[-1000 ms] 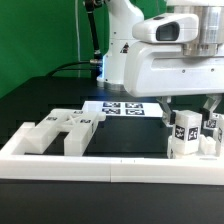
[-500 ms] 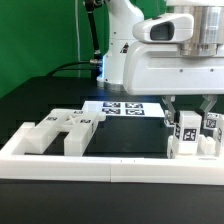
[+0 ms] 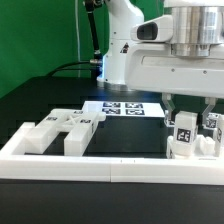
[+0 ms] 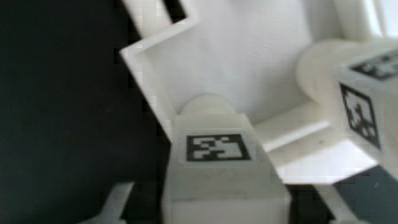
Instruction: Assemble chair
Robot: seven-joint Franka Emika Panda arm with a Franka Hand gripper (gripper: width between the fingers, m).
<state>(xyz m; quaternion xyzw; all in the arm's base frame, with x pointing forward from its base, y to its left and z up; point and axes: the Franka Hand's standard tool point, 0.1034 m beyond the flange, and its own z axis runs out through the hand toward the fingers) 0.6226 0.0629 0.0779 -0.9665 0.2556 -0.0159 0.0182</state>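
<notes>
White plastic, chunky: tagged block (image 3: pixel 185 133), standing upright and pinched between the fingers (image 3: pixel 172 105) of the gripper (image 3: pixel 188 110), which reaches down onto it from above. In the wrist view the same block (image 4: pixel 217 150) rises from between the fingertips, narrow, with its black-and-white square tag facing the camera. Second white block (image 3: pixel 212 130), also tagged, stands just beside the fingers on the exterior view's right; the wrist view shows it (image 4: pixel 356 95) close alongside the held block, and whether the two touch cannot be told. Flat white panel (image 4: pixel 214 70), wider, lies just beyond the fingertips in the wrist view. Single joined white chair piece (image 3: pixel 60 130), carrying several tags, sits well apart from the fingers toward the exterior view's left. Marker board (image 3: pixel 125 108) lies flat farther back, between that piece and the fingers. Long low white border rail (image 3: pixel 90 165) runs across in front of the fingers, on the camera's side. Black table (image 3: pixel 130 142) lies under everything.
</notes>
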